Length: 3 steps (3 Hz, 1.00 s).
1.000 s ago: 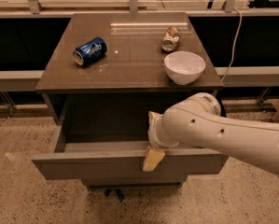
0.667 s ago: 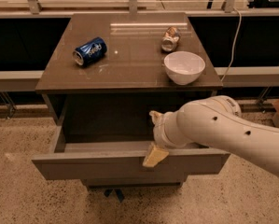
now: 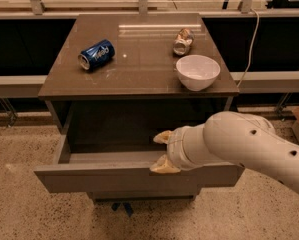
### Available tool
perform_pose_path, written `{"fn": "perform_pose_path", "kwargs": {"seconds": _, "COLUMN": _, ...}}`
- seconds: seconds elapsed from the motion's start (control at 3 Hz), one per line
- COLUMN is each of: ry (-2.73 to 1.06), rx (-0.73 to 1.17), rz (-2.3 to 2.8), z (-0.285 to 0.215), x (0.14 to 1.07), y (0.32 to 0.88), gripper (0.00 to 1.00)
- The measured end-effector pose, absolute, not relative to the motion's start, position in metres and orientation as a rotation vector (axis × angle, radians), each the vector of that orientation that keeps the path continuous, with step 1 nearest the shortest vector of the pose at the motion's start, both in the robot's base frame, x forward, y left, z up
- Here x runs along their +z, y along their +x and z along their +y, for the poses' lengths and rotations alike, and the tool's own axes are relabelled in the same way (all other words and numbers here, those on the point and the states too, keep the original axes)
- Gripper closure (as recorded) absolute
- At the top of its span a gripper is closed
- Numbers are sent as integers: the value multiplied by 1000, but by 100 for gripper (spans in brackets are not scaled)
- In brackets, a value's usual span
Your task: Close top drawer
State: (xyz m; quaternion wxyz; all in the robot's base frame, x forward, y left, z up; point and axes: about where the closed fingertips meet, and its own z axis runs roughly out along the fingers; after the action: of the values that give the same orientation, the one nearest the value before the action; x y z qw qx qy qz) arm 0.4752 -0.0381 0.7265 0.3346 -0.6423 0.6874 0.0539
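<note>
The top drawer [image 3: 99, 180] of the grey-brown cabinet stands pulled out, its plain flat front towards me and its shallow box dark inside. My gripper [image 3: 163, 152] reaches in from the right on a thick white arm [image 3: 239, 146]. Its two beige fingertips are spread apart. One fingertip [image 3: 162, 136] is over the drawer's inside. The other fingertip [image 3: 164, 167] is at the top edge of the front panel, right of centre. It holds nothing.
On the cabinet top [image 3: 139, 79] lie a blue can [image 3: 96, 54] on its side at the left, a crumpled can [image 3: 183, 41] at the back right and a white bowl [image 3: 198, 71] at the front right. Dark shelving flanks the cabinet. A speckled floor [image 3: 19, 209] lies in front.
The arm has swung so that its bulk sits further right, and the two fingertips are now closer together. The drawer stands as far out as before.
</note>
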Motion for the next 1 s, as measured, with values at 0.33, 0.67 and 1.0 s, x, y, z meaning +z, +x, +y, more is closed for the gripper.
{"fn": "perform_pose_path", "kwargs": {"seconds": 0.33, "ry": -1636, "rx": 247, "rz": 1772, "z": -29, "x": 716, "y": 448, "gripper": 58}}
{"fn": "perform_pose_path", "kwargs": {"seconds": 0.67, "ry": -1535, "rx": 417, "rz": 1711, "z": -11, "x": 698, "y": 415, "gripper": 82}}
{"fn": "perform_pose_path", "kwargs": {"seconds": 1.0, "ry": -1410, "rx": 566, "rz": 1610, "z": -6, "x": 686, "y": 389, "gripper": 100}}
